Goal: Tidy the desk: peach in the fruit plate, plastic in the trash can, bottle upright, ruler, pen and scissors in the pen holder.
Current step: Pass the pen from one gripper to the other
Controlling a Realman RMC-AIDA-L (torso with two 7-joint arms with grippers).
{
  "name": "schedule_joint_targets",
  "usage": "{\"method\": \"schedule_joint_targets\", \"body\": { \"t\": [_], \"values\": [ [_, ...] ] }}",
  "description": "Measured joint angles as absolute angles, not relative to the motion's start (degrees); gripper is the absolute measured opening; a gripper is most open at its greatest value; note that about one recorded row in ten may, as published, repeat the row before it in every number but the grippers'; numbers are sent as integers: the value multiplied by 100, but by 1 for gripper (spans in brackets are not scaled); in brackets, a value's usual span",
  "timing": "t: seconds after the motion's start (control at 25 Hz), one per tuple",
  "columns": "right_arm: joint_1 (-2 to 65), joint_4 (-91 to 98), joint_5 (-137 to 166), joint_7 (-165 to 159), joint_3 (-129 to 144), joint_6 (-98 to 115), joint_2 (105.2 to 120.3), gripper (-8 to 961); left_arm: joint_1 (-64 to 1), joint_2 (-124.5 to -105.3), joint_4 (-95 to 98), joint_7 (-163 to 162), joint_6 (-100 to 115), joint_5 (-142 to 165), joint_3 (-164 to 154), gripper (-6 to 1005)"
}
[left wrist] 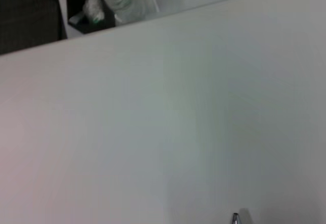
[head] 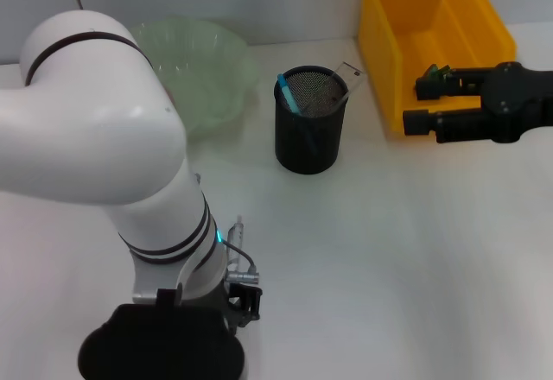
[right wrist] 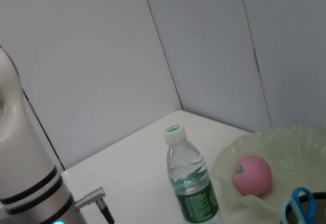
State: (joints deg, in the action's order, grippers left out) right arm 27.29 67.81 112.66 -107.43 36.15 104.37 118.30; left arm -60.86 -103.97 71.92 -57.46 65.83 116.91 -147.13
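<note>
The pink peach [right wrist: 252,175] lies in the pale green fruit plate [right wrist: 285,147], which also shows at the back of the table [head: 207,60]. A clear bottle [right wrist: 191,188] with a white cap stands upright beside the plate. The black mesh pen holder [head: 308,125] holds a blue-handled pair of scissors [right wrist: 300,203], a blue pen [head: 289,93] and a ruler [head: 347,82]. My right gripper [head: 413,104] hangs open over the front wall of the yellow trash can [head: 389,60], nothing between its fingers. A small green piece, most likely plastic, shows in the can. My left arm [head: 112,138] fills the near left; its gripper is mostly hidden under it.
In the left wrist view there is bare white table [left wrist: 168,122], with another bottle beyond its far edge, off the table. Grey wall panels stand behind the table. White tabletop lies in front of the pen holder.
</note>
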Motion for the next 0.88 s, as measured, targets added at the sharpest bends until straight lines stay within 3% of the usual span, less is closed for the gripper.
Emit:
{"method": "schedule_joint_targets", "body": {
  "t": [0.64, 0.88],
  "values": [
    [2785, 6679, 11027, -11421, 3537, 9957, 11867, 748, -5565, -10281, 7882, -6548, 6383, 12101, -14396, 127],
    [2514, 6144, 10463, -12601, 3126, 9933, 11842, 748, -5559, -10241, 8378, -7181, 6452, 12785, -14333, 127]
  ]
}}
